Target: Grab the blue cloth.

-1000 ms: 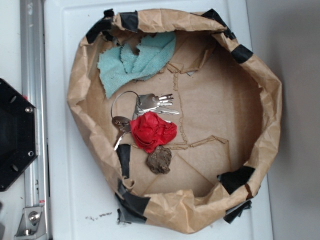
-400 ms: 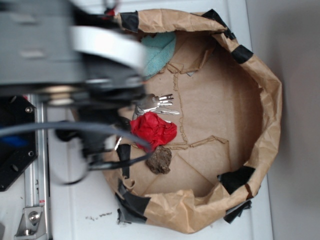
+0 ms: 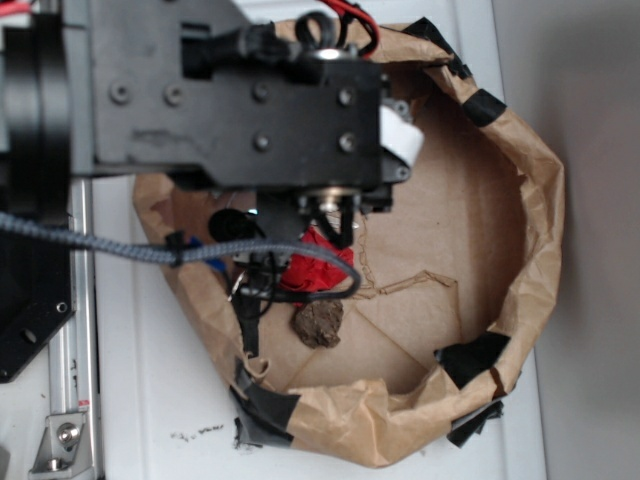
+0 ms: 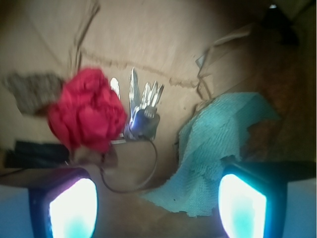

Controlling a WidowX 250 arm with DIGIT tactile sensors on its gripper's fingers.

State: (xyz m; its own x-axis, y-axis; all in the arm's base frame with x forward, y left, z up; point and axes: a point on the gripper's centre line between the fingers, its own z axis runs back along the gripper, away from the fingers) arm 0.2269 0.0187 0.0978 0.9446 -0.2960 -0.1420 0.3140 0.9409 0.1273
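Exterior camera looked straight down from above, framing the whole paper-lined bin (image 3: 540, 230) with the arm (image 3: 220, 100) blocking its upper left. Wrist camera sat close above the bin floor, looking down between two fingertips (image 4: 74, 208). Both views shared the red wad (image 3: 318, 262) (image 4: 88, 115) and brown lump (image 3: 318, 324) (image 4: 30, 92).

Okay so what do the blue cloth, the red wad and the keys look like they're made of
Blue cloth: looks like terry fabric, matte, with a nubby weave and ragged cut edges. Red wad: crumpled and matte, soft creases; cloth or paper, the blur leaves it open. Keys: metal, silvery with bright glints, on a thin wire ring.
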